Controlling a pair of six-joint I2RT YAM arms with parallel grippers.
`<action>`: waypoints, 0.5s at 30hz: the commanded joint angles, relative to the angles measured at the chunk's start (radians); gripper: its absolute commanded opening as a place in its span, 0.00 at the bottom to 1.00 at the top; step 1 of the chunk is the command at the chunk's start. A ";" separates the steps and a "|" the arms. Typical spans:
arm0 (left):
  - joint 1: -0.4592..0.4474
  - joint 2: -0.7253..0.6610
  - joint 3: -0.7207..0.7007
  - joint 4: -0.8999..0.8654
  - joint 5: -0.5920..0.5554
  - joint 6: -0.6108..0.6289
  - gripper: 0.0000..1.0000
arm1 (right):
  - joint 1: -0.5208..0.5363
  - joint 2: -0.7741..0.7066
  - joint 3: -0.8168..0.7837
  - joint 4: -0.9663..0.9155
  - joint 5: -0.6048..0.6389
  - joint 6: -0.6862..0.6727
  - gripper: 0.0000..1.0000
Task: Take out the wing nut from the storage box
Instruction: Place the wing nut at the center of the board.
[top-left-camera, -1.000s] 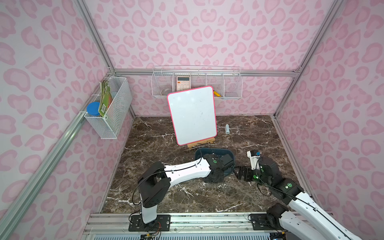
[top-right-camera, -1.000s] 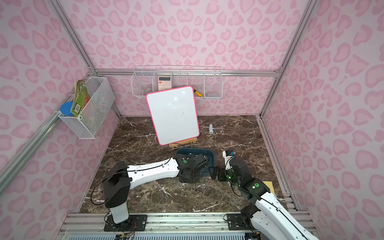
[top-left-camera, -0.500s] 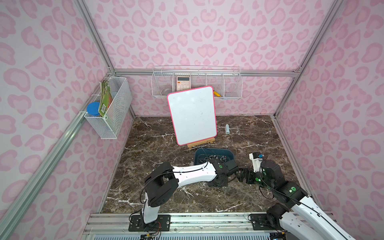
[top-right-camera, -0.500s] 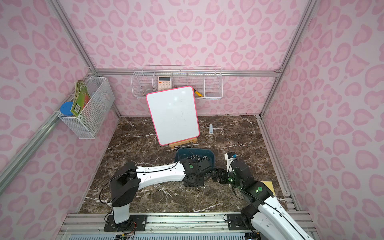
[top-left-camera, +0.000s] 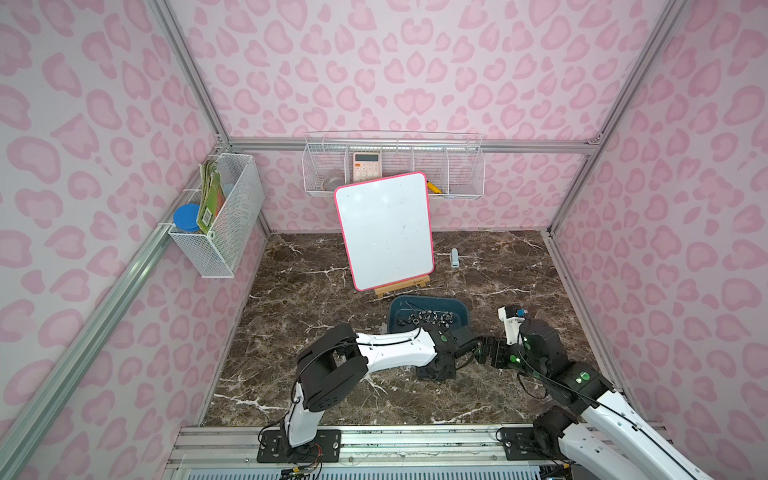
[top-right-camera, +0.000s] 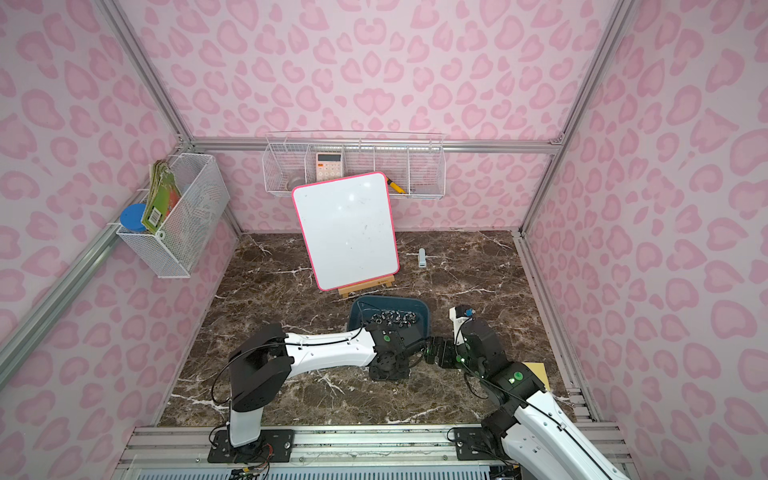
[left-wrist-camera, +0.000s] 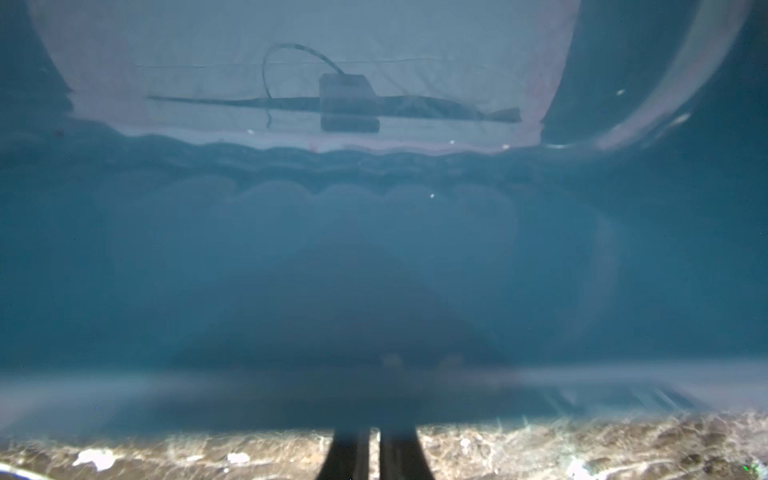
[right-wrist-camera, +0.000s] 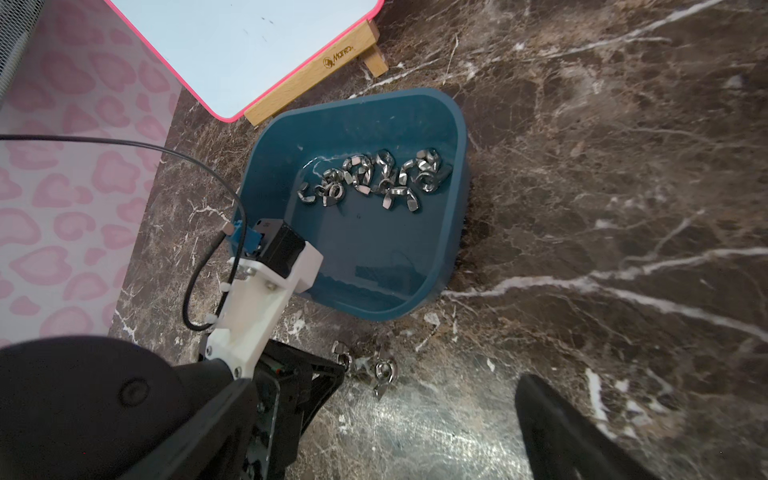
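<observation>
- A white wire basket (top-left-camera: 216, 226) is hanging on the left wall, carrying a blue-lidded jar (top-left-camera: 185, 216) and some green packets (top-left-camera: 210, 199).
- A long wire basket (top-left-camera: 457, 174) is hanging on the back wall, with a calculator (top-left-camera: 367, 165) standing in its second compartment from the left.
- A pink-rimmed whiteboard (top-left-camera: 384, 230) is leaning on a wooden easel (top-left-camera: 401, 286) on the dark marble surface (top-left-camera: 299, 324), in front of the long basket.
- The storage box (top-left-camera: 424, 297) is sitting upright on the surface just in front of the easel. A row of wing nuts (right-wrist-camera: 374, 178) is lying inside it, along its far side.
- The left arm is reaching low across the near part of the surface. The left gripper (left-wrist-camera: 374, 434) is facing the box's near outer wall from just outside it. Its fingers (left-wrist-camera: 351, 453) are lying almost together, with a thin slit and nothing showing between them.
- A few loose wing nuts (right-wrist-camera: 384, 368) are lying on the surface outside the box, near its near wall and right at the left fingertips. Whether they are touching the fingers cannot be told.
- A small grey object (top-left-camera: 455, 258) is lying on the surface to the right of the whiteboard, apart from the box.
- The right gripper (top-left-camera: 482, 351) is hovering just to the right of the left gripper. Its fingers are spread wide with nothing between them, and both fingers are showing in the right wrist view.
</observation>
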 joint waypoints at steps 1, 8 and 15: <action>0.000 -0.005 0.001 -0.003 0.000 0.001 0.23 | 0.002 0.003 0.002 0.002 0.013 0.002 0.99; 0.001 -0.045 0.021 -0.064 -0.050 0.019 0.37 | 0.001 0.015 0.020 0.004 0.041 -0.005 0.99; 0.055 -0.133 0.044 -0.138 -0.104 0.045 0.41 | 0.001 0.043 0.044 0.031 0.053 -0.002 0.99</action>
